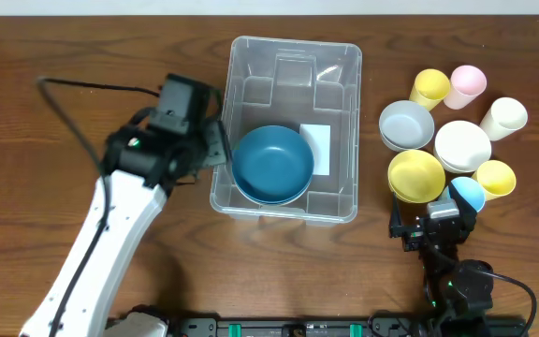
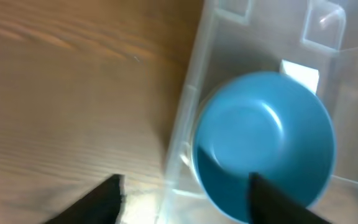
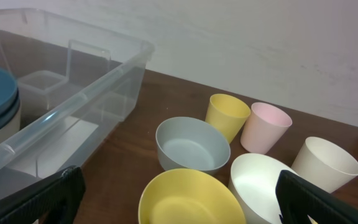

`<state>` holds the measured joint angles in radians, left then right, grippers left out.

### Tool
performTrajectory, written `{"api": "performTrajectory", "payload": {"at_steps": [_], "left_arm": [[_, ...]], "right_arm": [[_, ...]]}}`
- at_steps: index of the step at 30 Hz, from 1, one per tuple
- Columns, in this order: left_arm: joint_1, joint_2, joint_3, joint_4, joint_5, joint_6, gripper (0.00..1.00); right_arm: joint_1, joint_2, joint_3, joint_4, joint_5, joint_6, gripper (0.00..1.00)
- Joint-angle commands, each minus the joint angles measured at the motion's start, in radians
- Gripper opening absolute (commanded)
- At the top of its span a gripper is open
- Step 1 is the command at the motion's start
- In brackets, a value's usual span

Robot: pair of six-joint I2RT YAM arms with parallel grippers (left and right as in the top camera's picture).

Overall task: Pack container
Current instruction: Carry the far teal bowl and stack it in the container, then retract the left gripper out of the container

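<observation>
The clear plastic container (image 1: 293,41) stands mid-table with a white label (image 1: 315,147) on its floor. A blue bowl (image 1: 271,164) sits in its near left part, on something paler beneath it. My left gripper (image 1: 215,150) is open and hovers over the container's left wall (image 2: 188,106). One finger is outside the wall, the other is over the blue bowl (image 2: 266,137). My right gripper (image 1: 435,229) is open and empty. It is low at the near right, facing a yellow bowl (image 3: 188,199). The container's rim (image 3: 73,99) shows in the right wrist view.
Right of the container stand a grey bowl (image 1: 406,124), a white bowl (image 1: 462,145), the yellow bowl (image 1: 415,175), a yellow cup (image 1: 429,87), a pink cup (image 1: 466,84), a cream cup (image 1: 503,118), a small yellow cup (image 1: 495,178) and a light blue cup (image 1: 467,194).
</observation>
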<state>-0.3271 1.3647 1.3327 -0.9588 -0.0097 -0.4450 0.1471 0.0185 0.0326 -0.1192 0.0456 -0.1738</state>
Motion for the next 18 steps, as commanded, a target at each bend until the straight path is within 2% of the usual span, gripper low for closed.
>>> {"api": "performTrajectory", "payload": {"at_steps": [1,6,8,9,10,14,18], "left_arm": [[0.04,-0.05,0.001,-0.003,-0.172,0.0,0.72],[0.14,-0.084,0.001,-0.012,-0.288,0.003,0.74],[0.202,-0.086,0.001,-0.02,-0.323,0.007,0.84],[0.228,-0.085,0.001,-0.028,-0.342,0.007,0.94],[0.253,-0.085,0.001,-0.037,-0.354,0.007,0.98],[0.33,-0.085,0.001,-0.062,-0.358,0.007,0.98],[0.353,-0.085,0.001,-0.062,-0.358,0.007,0.98]], "right_arm": [[0.003,-0.003,-0.003,-0.001,0.01,-0.011,0.99],[0.003,-0.003,-0.003,-0.001,0.01,-0.011,0.99],[0.003,-0.003,-0.003,-0.001,0.01,-0.011,0.99],[0.003,-0.003,-0.003,-0.001,0.01,-0.011,0.99],[0.003,-0.003,-0.003,-0.001,0.01,-0.011,0.99],[0.003,-0.003,-0.003,-0.001,0.01,-0.011,0.99],[0.003,-0.003,-0.003,-0.001,0.01,-0.011,0.99]]}}
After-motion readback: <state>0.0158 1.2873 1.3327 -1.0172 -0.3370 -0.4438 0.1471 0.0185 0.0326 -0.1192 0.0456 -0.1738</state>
